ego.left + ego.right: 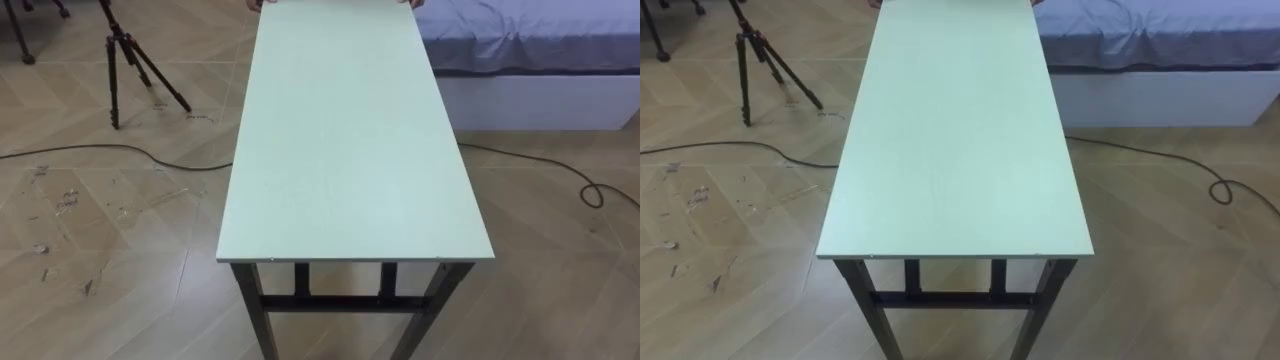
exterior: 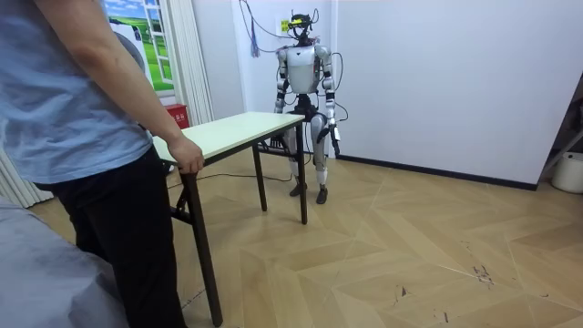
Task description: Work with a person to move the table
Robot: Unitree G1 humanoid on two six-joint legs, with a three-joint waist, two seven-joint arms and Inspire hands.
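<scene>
A long table [image 1: 350, 150] with a pale green top and dark metal legs stretches away from me, its near short edge just below me. At its far end a person's fingertips [image 1: 258, 4] rest on the corners. In the room view the person [image 2: 82, 137] stands at that end with a hand [image 2: 187, 155] curled over the tabletop edge [image 2: 237, 132]. I stand upright at the other short end, close to the table, arms hanging. My left hand [image 2: 336, 141] hangs by my thigh, apart from the table. My right hand [image 2: 290, 135] hangs low behind the table corner.
A black tripod [image 1: 125, 60] stands on the wooden floor to the table's left. A bed [image 1: 540, 60] with a grey cover lies close along the far right. Dark cables [image 1: 100, 150] run across the floor on both sides. A white wall is behind me.
</scene>
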